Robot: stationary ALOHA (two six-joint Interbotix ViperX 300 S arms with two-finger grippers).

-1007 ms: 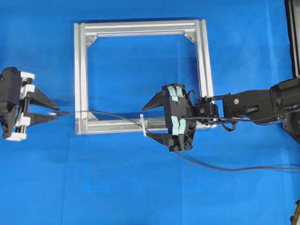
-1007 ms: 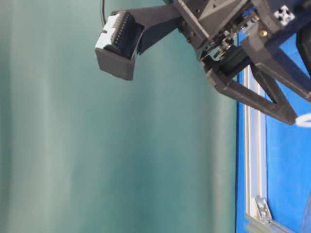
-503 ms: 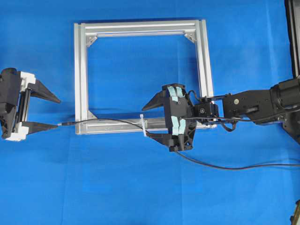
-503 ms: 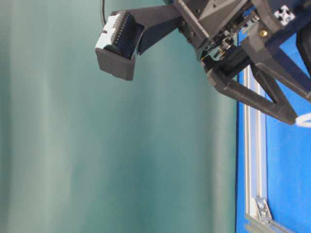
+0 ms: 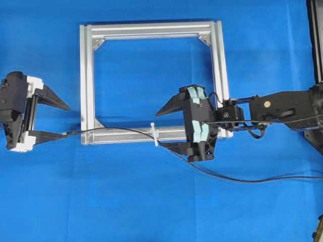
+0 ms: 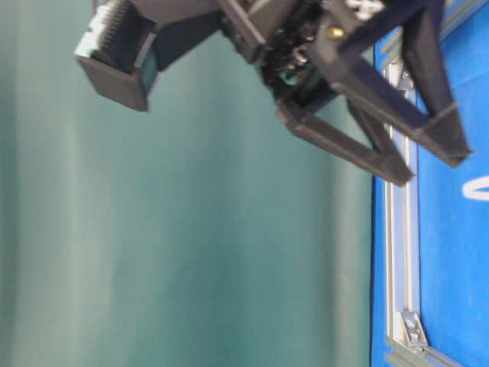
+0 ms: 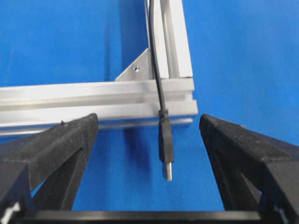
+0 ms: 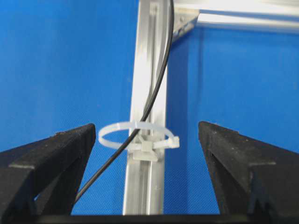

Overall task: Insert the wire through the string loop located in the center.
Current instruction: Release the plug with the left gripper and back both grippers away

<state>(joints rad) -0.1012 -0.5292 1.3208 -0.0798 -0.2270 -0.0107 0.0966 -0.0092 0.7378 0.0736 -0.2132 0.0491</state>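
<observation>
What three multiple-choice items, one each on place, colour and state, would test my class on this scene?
1. Where does the wire's plug tip lie?
A. between the left claw's open jaws
B. inside the frame
C. under the right claw

2. What colour is the string loop?
A. red
B. white
C. black

3. What is the state of the right claw?
A. shut on the wire
B. shut, empty
C. open, holding nothing

Key: 1 A, the left wrist view shows the plug lying free between the jaws; 2 B, the loop is white against the silver frame bar; 3 C, its jaws stand apart either side of the loop.
</observation>
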